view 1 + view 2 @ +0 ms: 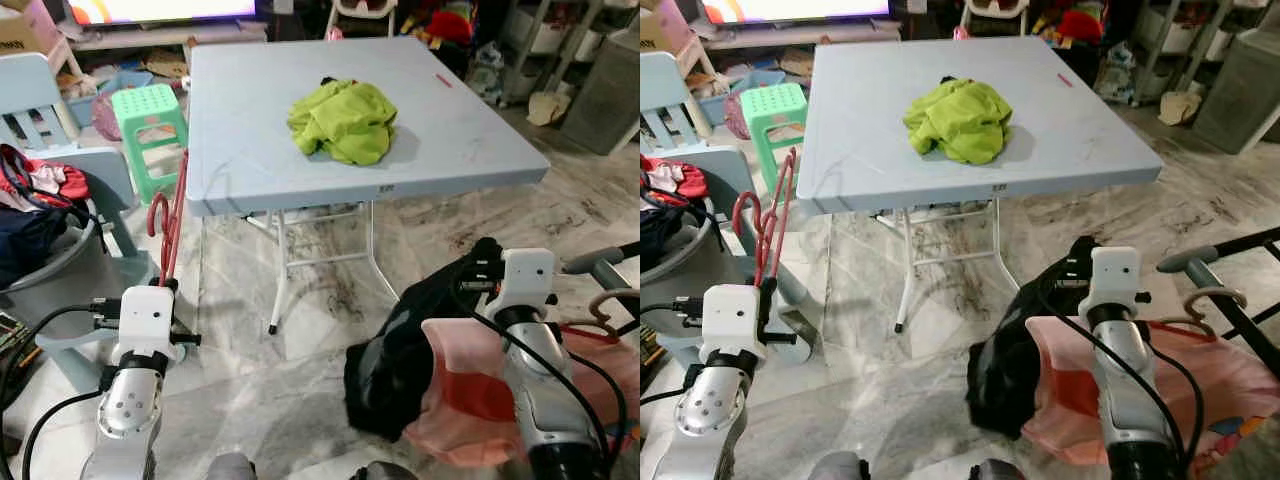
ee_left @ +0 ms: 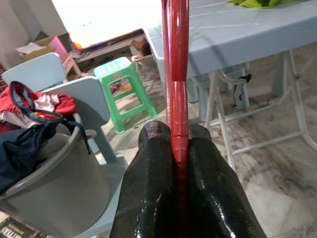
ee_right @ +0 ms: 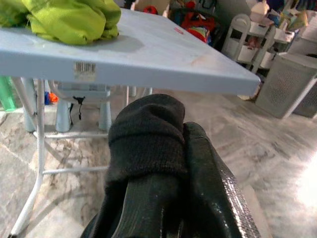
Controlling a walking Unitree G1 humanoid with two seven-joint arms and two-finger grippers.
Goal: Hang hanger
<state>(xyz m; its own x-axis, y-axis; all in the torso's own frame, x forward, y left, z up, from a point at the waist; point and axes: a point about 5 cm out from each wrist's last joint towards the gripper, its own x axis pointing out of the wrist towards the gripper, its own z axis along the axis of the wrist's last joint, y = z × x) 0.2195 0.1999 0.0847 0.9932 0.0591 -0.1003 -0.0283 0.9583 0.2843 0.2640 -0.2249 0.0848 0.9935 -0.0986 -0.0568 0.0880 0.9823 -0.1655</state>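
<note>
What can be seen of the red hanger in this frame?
The red hanger is thin, glossy and looks like plastic. It stands nearly upright, its hook curling over at the upper left. The left tool is shut on its lower end, both black fingers pressing its stem, holding it in the air beside the left edge of the light blue folding table, with a green stool behind it.

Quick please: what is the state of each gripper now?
Left gripper: shut on the red hanger.
Right gripper: shut on the black garment.
</note>
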